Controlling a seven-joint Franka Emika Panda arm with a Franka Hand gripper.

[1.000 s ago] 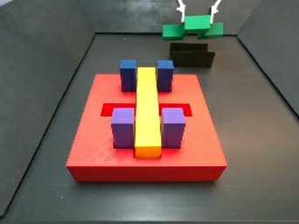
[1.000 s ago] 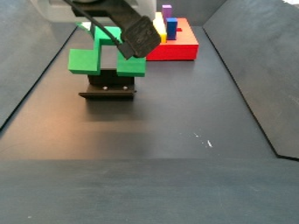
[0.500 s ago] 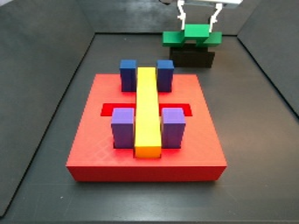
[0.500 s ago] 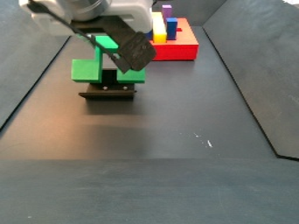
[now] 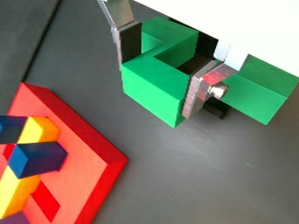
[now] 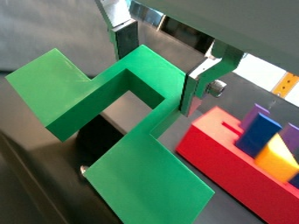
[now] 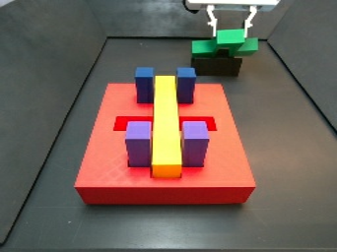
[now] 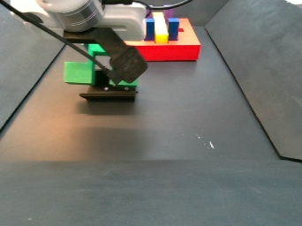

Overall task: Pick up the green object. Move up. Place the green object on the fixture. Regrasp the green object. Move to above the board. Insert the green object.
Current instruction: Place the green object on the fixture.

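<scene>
Your tool (image 7: 232,24) grips the green object (image 7: 226,43) between its two fingers (image 5: 205,87), right on top of the fixture (image 7: 218,65). You see the board (image 7: 105,172) nearby, apart from them.

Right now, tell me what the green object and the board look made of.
Green object, clamped between the tool's fingers over the fixture: probably plastic, matte uniform color, crisp edges. Board: likely plastic too, flat red, faint layered texture; uncertain.
</scene>
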